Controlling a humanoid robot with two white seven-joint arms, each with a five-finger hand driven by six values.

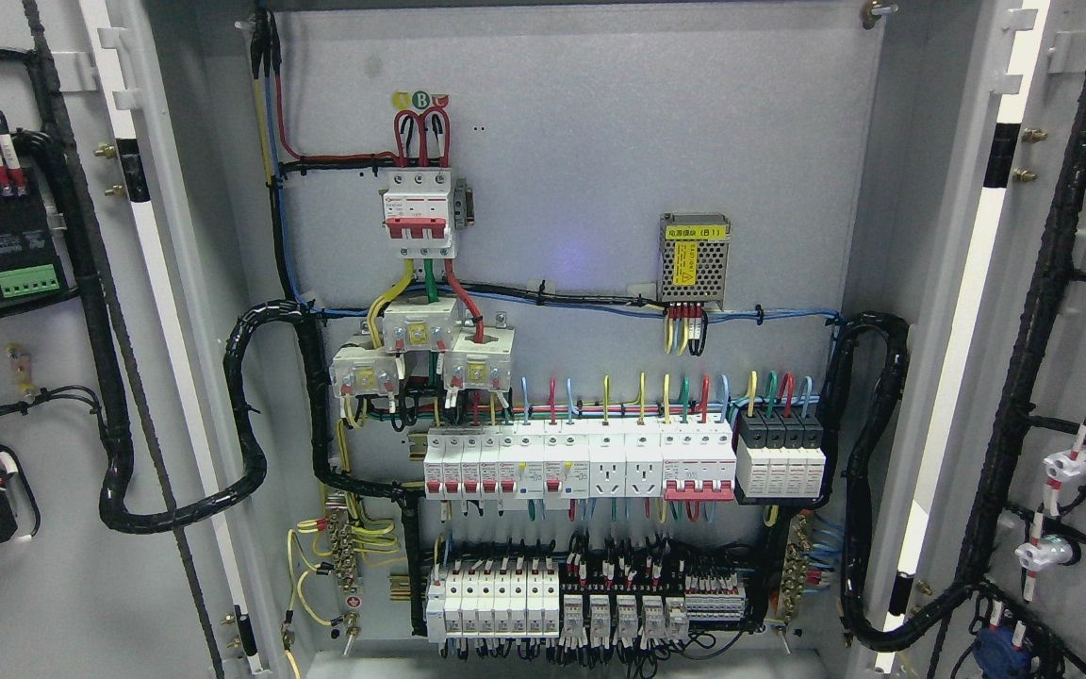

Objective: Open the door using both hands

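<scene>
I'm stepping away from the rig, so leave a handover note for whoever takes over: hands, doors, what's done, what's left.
Hands: neither the left nor the right is in the head view.
Doors: left door and right door both stand swung wide open, inner wiring facing the camera.
Cabinet interior fully exposed: red main breaker, breaker row, terminal blocks below.
Done: opening looks complete.
Left: seemingly nothing; confirm where the arms are first.

A red-handled main breaker [419, 212] sits high on the back panel [600, 141]. A meshed power supply [694, 260] hangs to its right. Below, a breaker row [581, 462] runs across, with terminal blocks [590, 604] beneath. Black cable looms [251, 424] curve along both sides.
</scene>
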